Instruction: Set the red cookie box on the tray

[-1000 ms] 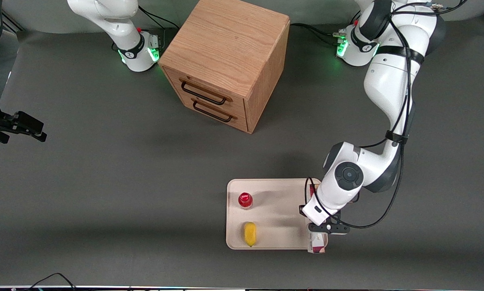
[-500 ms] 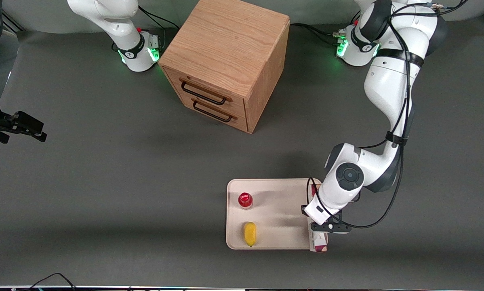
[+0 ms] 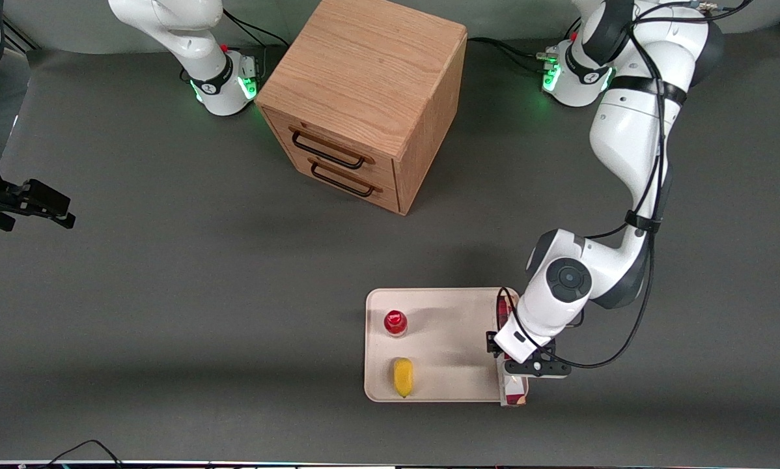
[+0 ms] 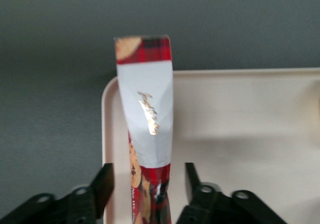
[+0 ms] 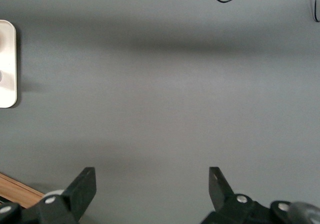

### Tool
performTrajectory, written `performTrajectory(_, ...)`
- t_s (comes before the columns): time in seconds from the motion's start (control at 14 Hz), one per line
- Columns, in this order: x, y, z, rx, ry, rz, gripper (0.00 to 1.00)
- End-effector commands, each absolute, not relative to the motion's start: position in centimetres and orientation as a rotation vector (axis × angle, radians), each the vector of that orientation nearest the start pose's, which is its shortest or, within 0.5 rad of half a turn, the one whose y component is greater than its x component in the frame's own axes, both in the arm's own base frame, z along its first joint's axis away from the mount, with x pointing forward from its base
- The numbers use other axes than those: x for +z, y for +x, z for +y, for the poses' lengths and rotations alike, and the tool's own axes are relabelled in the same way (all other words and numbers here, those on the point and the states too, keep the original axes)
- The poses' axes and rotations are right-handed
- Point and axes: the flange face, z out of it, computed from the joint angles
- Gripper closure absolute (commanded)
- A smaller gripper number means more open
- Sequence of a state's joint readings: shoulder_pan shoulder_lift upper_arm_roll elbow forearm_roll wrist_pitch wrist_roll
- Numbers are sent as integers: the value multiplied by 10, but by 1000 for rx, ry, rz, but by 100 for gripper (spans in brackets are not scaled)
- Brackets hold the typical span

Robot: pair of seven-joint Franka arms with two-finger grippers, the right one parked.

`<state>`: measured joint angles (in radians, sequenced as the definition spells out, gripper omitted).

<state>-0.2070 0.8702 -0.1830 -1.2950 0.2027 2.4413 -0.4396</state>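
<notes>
the red cookie box (image 4: 148, 114) carries gold script on its white panel, too small to read. the gripper (image 4: 148, 184) hangs spread over it, fingers (image 4: 103, 184) clear of both sides. below the gripper the box lies along the tray (image 3: 442, 306) edge, its end poking past the rim.

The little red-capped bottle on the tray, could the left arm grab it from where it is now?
Probably yes. The gripper is open, straddling the red cookie box at the tray's edge. The red-capped bottle stands upright on the same tray, with bare tray between and nothing above it.
</notes>
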Motion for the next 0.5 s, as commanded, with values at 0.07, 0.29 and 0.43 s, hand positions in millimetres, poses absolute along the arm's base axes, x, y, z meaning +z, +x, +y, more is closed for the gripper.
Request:
performTrajectory(0.07, 348, 718, -211, -491, -3250, -192, 0)
performTrajectory(0.29, 412, 700, -163, -385, -3204, -208, 0)
performTrajectory(0.43, 465, 679, -128, -264, -3164, -247, 0)
